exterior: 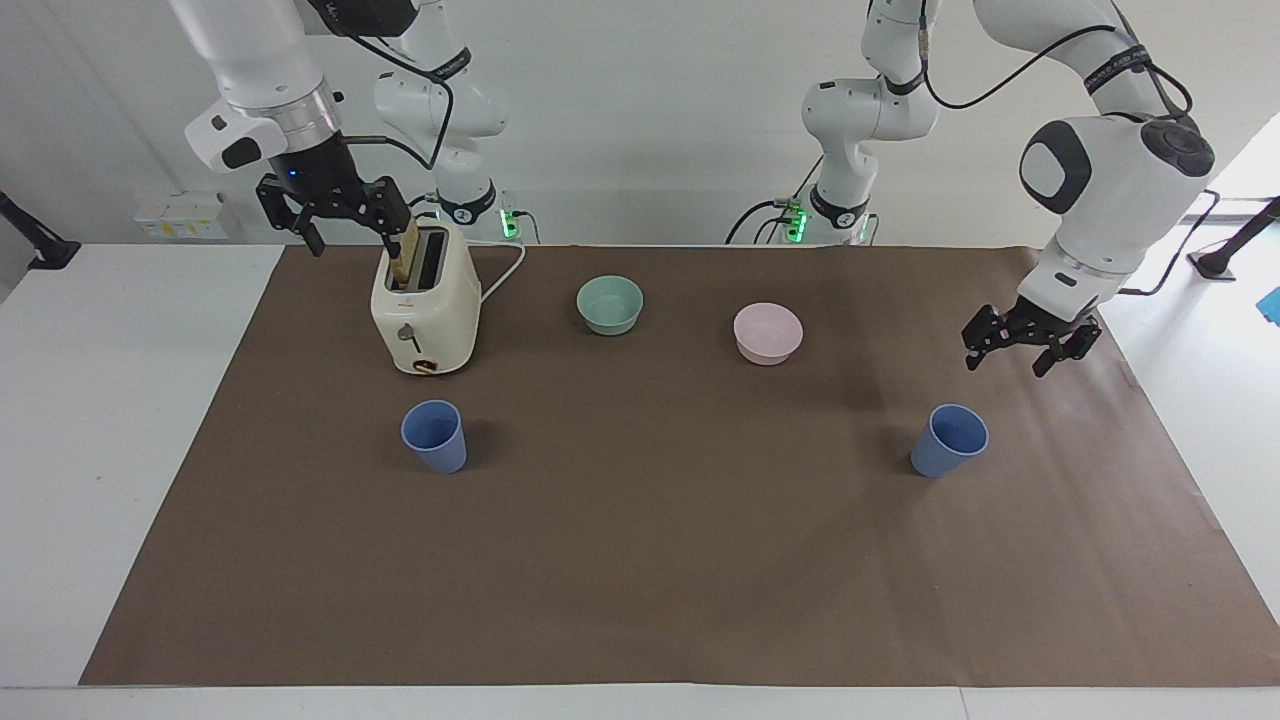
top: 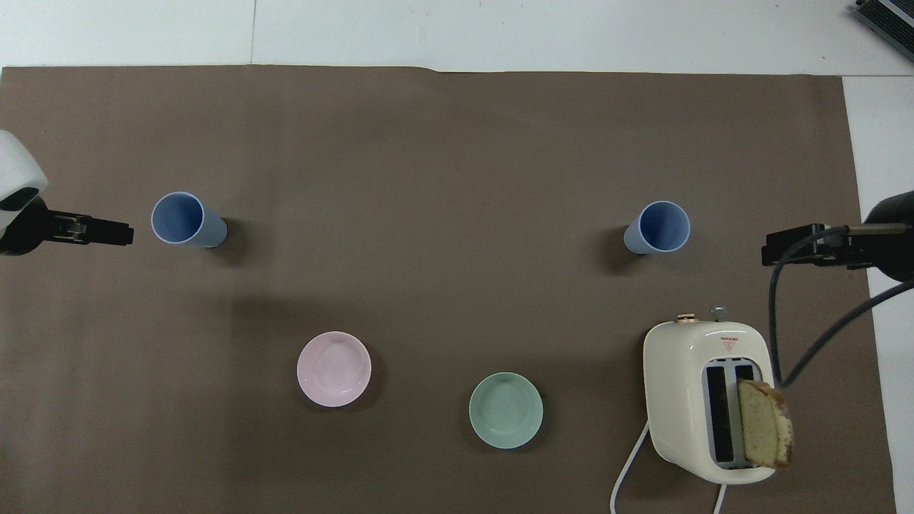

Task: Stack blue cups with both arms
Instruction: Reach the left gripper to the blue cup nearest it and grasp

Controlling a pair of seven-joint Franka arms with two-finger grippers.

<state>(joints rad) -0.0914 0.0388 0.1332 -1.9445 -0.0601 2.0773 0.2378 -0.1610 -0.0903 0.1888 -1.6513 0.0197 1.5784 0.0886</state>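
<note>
Nearest the robots I note a cream two-slot toaster [exterior: 425, 305] holding a bread slice, a mint-green bowl [exterior: 610, 304] and a pale pink bowl [exterior: 768, 333] on the brown-covered tabletop [exterior: 660, 560]. My right end effector [exterior: 335, 228] hangs open high above the covering, beyond the toaster's lever end, empty. My left end effector [exterior: 1012, 352] hangs open and empty above the covering near one upright periwinkle-blue plastic cup [exterior: 947, 441]; the second blue cup [exterior: 434, 436] stands well apart, just farther than the toaster.

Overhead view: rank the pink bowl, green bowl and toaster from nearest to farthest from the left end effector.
From the left end effector:
1. Pink bowl, nearest, toward the left arm's end.
2. Green bowl, mid-table.
3. Toaster, farthest, at the right arm's end.
</note>
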